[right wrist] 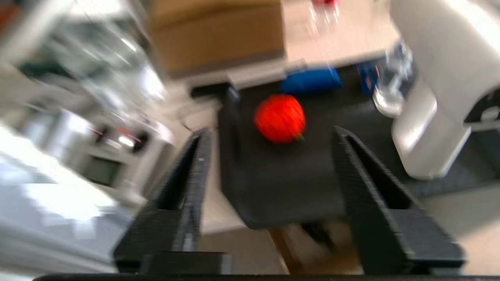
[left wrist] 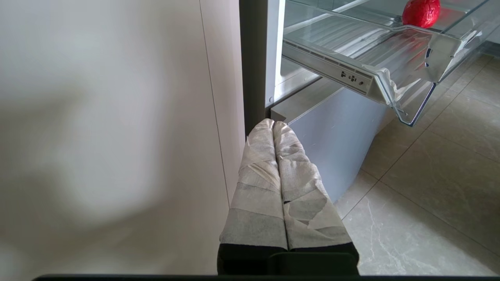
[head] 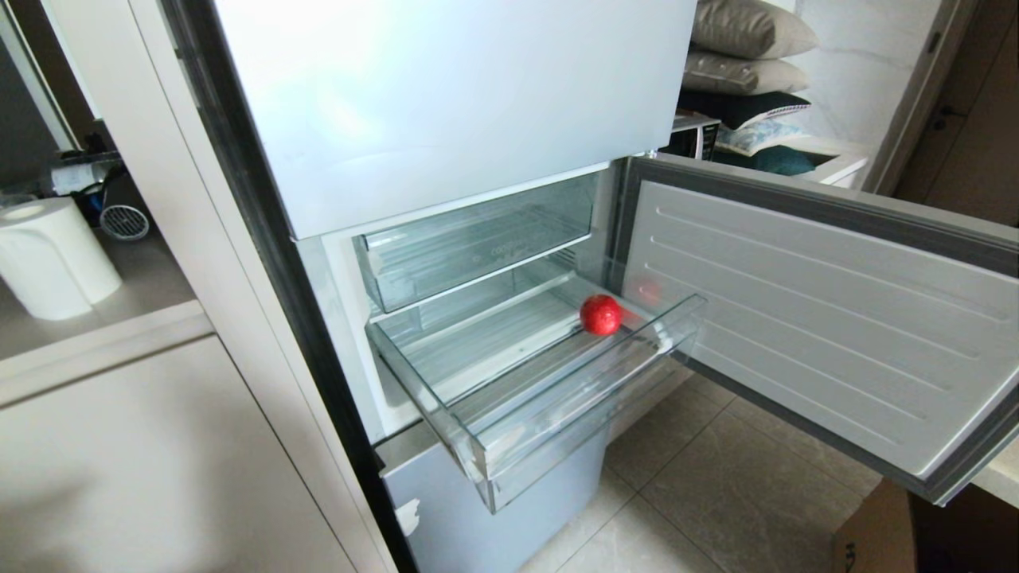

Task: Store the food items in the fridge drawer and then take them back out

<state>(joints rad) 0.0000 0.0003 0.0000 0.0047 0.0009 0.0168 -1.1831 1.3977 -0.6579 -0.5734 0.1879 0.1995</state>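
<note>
On the far left, a white paper roll (head: 48, 259) sits on a counter (head: 95, 318). Next comes the fridge (head: 446, 95). Its middle door (head: 820, 318) swings wide open to the right. Two clear drawers show inside. The lower one, the drawer (head: 557, 414), is pulled out toward us. A red fruit (head: 600, 314) lies in it, on the ribbed floor at the right end, close to the front lip.

The left gripper (left wrist: 273, 124) hangs low by the black edge of the fridge, down to the left of the drawer. Its two taped fingers (left wrist: 259, 175) are pressed together and hold nothing. The fruit in the drawer is up and to the right of it, well apart.

The right gripper (right wrist: 269, 136) does not show from the head. In its own blurry view, its two black fingers (right wrist: 195, 164) stand apart with nothing between them. Past the tips, right in line with the gap, a second red fruit (right wrist: 279, 118) sits on a black tray (right wrist: 281, 187). A blue thing (right wrist: 310, 81) lies just beyond it. The fruit is round, so it has no long side to line up with. It is not yet between the fingers.

I think one fruit is stored and the right arm is going for the next one. It is the nearer arm. It needs to go straight ahead so the fingers pass on both sides of the fruit, then close.
</note>
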